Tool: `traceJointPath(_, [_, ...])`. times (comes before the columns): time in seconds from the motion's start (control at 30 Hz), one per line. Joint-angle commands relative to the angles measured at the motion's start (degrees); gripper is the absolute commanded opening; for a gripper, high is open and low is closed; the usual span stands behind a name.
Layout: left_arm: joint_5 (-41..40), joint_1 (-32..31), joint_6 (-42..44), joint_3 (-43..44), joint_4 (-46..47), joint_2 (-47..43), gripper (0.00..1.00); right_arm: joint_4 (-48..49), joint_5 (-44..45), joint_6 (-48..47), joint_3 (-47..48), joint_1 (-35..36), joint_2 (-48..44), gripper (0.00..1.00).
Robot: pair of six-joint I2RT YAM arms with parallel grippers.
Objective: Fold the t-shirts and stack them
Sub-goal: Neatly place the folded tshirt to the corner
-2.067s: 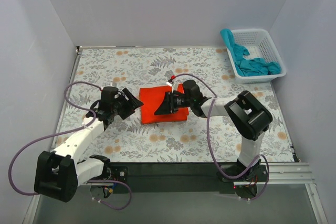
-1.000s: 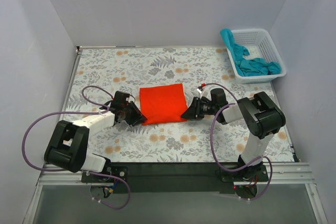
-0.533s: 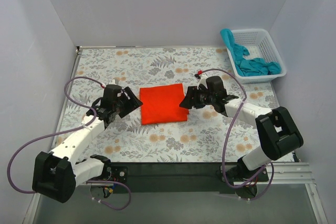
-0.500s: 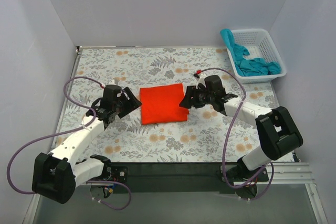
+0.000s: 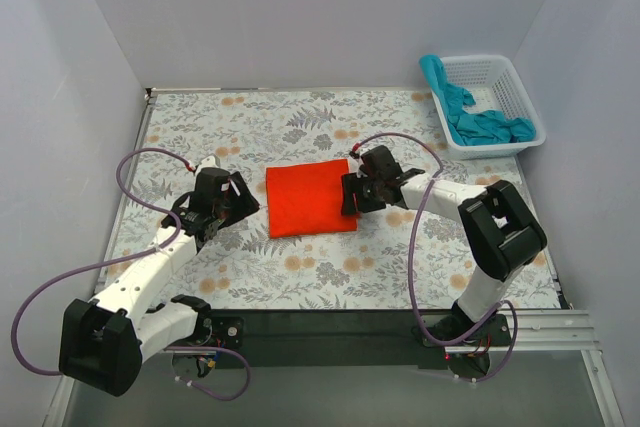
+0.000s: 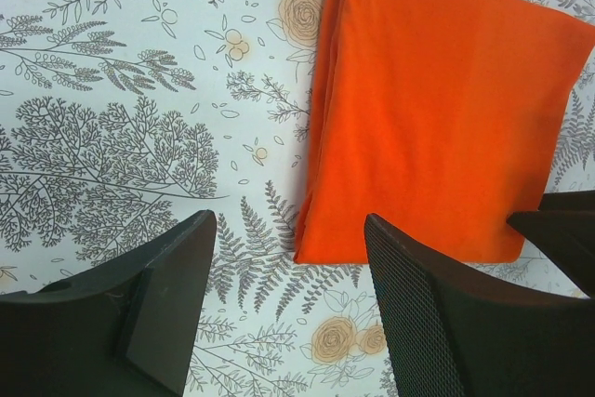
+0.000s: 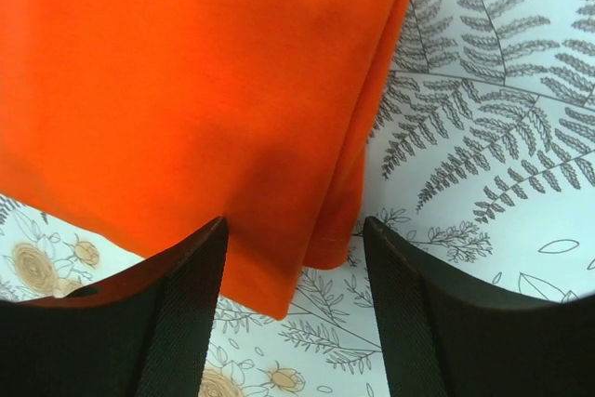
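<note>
Neatly folded orange-red t-shirt (image 5: 310, 199), spread fingers (image 6: 409, 313) flanking its edges

Bright, even overhead light; soft shadows, no glare; wrist views sharp, fingers slightly blurred.

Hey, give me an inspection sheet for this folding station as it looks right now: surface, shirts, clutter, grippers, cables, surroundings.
Surface: floral-print table, flat, no spills seen.
Job's things: orange-red t-shirt folded into a rectangle at mid-table; teal t-shirt crumpled in the basket, not folded.
Clutter: white lattice basket at the far right corner; nothing else seen.
Grippers: left gripper open, just left of the orange-red shirt; right gripper open at its right edge; neither holds cloth.
Cables: purple cables loop along both arms.
Surroundings: plain pale walls on three sides.
</note>
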Motion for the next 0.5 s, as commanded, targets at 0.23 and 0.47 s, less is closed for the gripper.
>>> traceJointPath(0.23, [-0.3, -0.1, 1.1, 0.1, 1.3, 0.4, 0.64, -3.2, 2.4, 0.4, 5.2, 4.2, 3.6, 0.5])
traceJointPath(0.47, [1.0, -0.1, -1.5, -0.2, 1.3, 1.5, 0.64, -1.8, -1.9, 1.7, 7.7, 4.2, 6.7, 0.2])
